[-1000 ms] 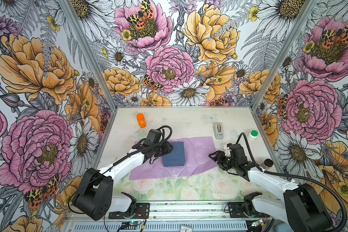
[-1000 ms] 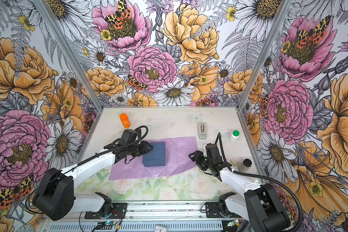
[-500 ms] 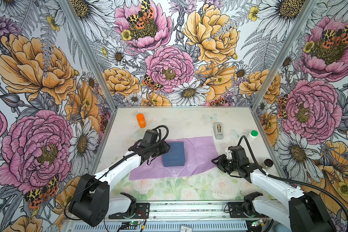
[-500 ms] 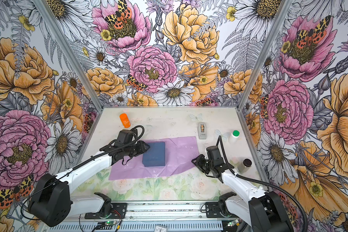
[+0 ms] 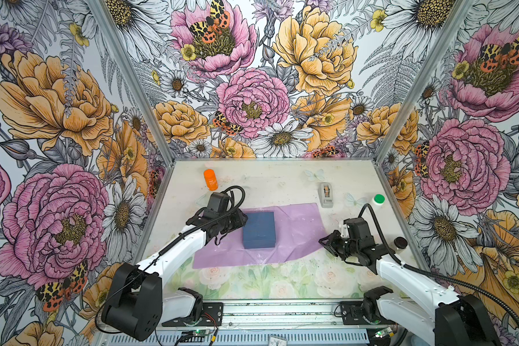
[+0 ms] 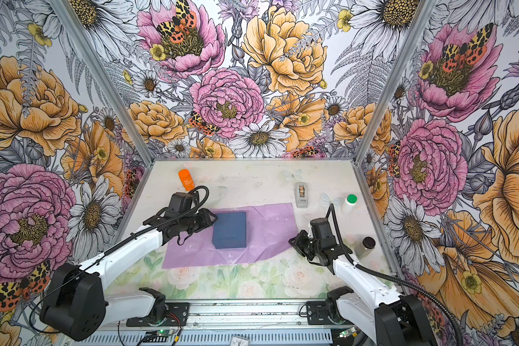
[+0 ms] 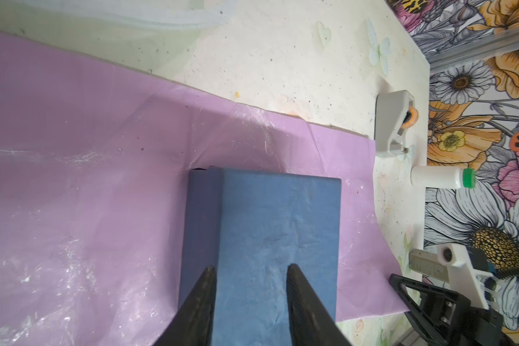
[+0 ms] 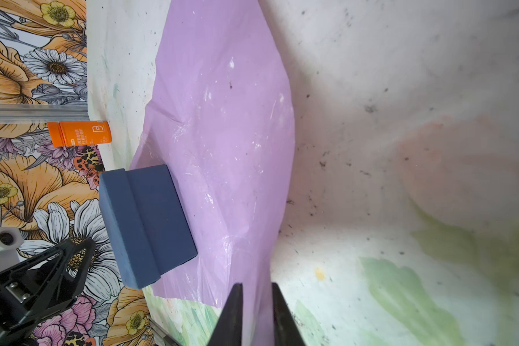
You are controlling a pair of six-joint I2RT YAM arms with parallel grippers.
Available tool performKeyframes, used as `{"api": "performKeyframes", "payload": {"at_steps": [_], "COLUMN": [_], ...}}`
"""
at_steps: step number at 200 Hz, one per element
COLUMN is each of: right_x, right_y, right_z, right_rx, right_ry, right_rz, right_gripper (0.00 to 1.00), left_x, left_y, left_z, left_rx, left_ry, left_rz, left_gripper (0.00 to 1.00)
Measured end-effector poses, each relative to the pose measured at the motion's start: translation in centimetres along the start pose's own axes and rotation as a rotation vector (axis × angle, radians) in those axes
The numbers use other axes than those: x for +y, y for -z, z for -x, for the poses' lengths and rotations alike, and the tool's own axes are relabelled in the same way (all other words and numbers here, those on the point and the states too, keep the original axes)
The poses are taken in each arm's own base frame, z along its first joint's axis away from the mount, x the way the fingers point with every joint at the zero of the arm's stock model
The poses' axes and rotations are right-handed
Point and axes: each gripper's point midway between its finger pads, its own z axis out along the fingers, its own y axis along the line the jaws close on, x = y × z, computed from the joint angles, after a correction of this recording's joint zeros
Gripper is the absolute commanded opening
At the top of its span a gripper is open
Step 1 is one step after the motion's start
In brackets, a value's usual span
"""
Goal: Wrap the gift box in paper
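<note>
The gift box [image 5: 258,229] sat on the unfolded paper [image 5: 297,227], left gripper [image 7: 249,269] at its left edge with jaws apart, right gripper [image 8: 256,286] astride the paper's right edge with jaws narrowly apart: first fold seemingly starting, next calling for a pinch and lift.

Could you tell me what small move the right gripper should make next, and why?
Probably close fully on the edge of the paper, then lift it toward the gift box. The right gripper straddles that edge with jaws narrowly apart, and the left gripper sits part open at the box's left edge.
</note>
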Motion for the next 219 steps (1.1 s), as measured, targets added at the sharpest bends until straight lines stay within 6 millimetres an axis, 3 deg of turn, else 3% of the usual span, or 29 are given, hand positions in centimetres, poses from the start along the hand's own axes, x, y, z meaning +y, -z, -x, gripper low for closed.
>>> {"api": "performKeyframes", "payload": {"at_steps": [54, 124, 163, 198, 219], "right_x": [0.2, 1.0, 3.3, 6.7, 9.1], "right_y": [0.8, 1.6, 1.7, 1.3, 1.0], "right_z": [-0.2, -0.4, -0.2, -0.2, -1.3], "right_rx": [-0.008, -0.019, -0.016, -0.006, 0.01], "right_ry": [0.017, 0.112, 0.247, 0.401, 0.533], "right_rz": [0.007, 0.0, 0.011, 0.026, 0.046], "right_gripper": [0.09, 0.05, 0.0, 0.0, 0.0], "left_x": [0.8, -0.6, -1.1, -2.3, -3.2], "left_y": [-0.5, 1.2, 1.7, 2.3, 2.6], "left_z": [-0.3, 0.8, 1.3, 1.9, 2.1], "left_rx": [0.033, -0.021, -0.034, -0.047, -0.047], "left_ry": [-0.023, -0.039, -0.04, -0.044, -0.04], "left_rz": [0.037, -0.006, -0.021, -0.059, -0.092], "left_gripper": [0.41, 0.42, 0.43, 0.44, 0.45]}}
